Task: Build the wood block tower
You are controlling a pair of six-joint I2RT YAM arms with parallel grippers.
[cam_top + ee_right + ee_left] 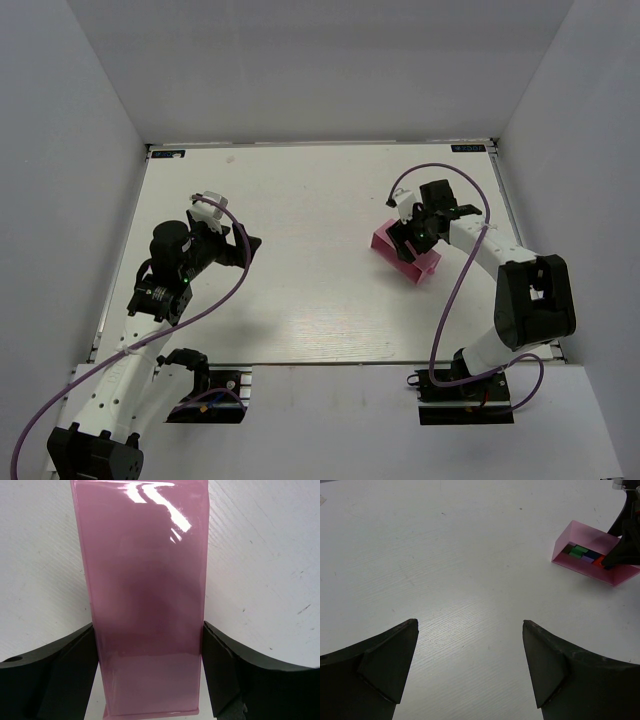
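The wood blocks (584, 554) lie packed inside the pink tray (622, 575), which is tipped up on its side so that its opening faces my left arm; green, purple, red, blue and dark pieces show. No tower stands anywhere in view. My right gripper (413, 233) is shut on the pink tray (404, 257), one finger at its open side, the other at its underside. In the right wrist view one of the tray's smooth long walls fills the gap between the fingers of the right gripper (148, 630), and the blocks are hidden. My left gripper (470, 625) is open and empty above bare table, far left of the tray.
The white table (300, 200) is walled in by grey panels on three sides. The left gripper (249, 244) hovers at mid-left. The right arm's purple cable (445, 175) loops above the tray.
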